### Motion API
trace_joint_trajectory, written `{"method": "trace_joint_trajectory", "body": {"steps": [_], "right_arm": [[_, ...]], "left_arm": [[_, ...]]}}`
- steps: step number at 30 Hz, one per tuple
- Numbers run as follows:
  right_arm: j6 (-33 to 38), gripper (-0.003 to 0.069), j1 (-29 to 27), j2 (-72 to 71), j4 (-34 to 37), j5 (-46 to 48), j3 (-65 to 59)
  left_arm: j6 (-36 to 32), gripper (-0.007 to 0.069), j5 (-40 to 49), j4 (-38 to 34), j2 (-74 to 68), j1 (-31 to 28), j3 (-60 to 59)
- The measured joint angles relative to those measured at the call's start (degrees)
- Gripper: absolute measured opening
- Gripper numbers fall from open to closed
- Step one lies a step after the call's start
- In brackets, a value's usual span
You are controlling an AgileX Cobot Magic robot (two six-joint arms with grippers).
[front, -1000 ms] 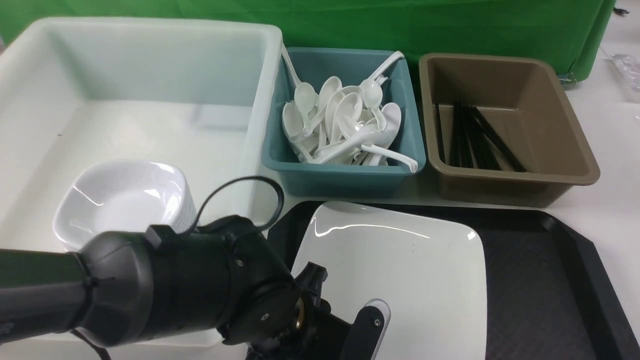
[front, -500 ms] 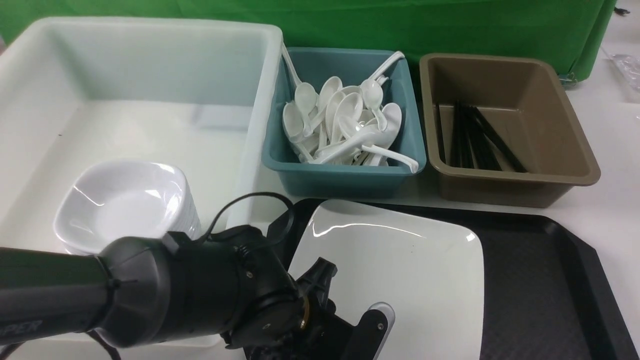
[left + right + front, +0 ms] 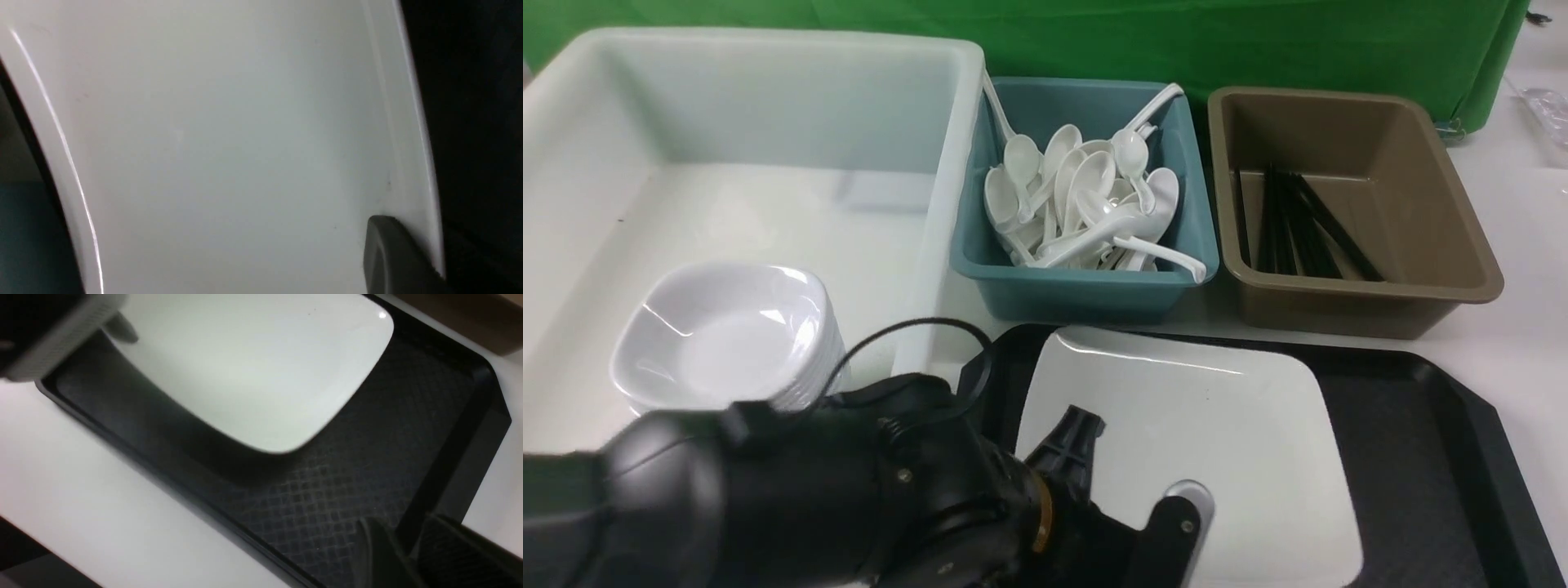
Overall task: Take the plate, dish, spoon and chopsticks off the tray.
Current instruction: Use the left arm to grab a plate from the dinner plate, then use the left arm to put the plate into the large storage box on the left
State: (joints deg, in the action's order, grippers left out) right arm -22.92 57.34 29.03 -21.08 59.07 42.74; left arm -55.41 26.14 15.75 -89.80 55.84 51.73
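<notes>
Since a second ago, the left gripper [image 3: 1180, 523] has slid right and clamped the plate [image 3: 1217, 425] by its near-left rim, skewing it over the left half of the tray [image 3: 1437, 457]. So shallow a pinch on glossy china may slip, dropping it. Square and face up, it has no long axis; one corner points far-right.

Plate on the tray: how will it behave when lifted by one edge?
Probably rigid: the plate looks like a hard square slab, no flex visible. Likely slippery: glossy glaze, and the left hand pinches only its thin rim. Wide and held off-centre, it may tilt or pivot.
</notes>
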Motion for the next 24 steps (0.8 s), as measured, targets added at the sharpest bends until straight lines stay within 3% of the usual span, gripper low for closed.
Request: {"method": "trace_joint_trajectory", "body": {"steps": [8, 17, 24], "right_arm": [[-0.1, 0.0168, 0.0, 0.0, -2.3, -1.2, 1.1], [-3.6, 0.0028, 0.0, 0.0, -9.4, 2.0, 7.2], [-5.0, 0.0022, 0.0, -0.1, -10.5, -0.7, 9.3]], "left_arm": [[4.0, 0.0019, 6.1, -2.5, 11.2, 6.9, -0.1], [5.0, 0.003, 8.6, -4.6, 20.6, 7.2, 1.1], [5.3, 0.0037, 9.8, -5.0, 26.6, 7.2, 4.5]]}}
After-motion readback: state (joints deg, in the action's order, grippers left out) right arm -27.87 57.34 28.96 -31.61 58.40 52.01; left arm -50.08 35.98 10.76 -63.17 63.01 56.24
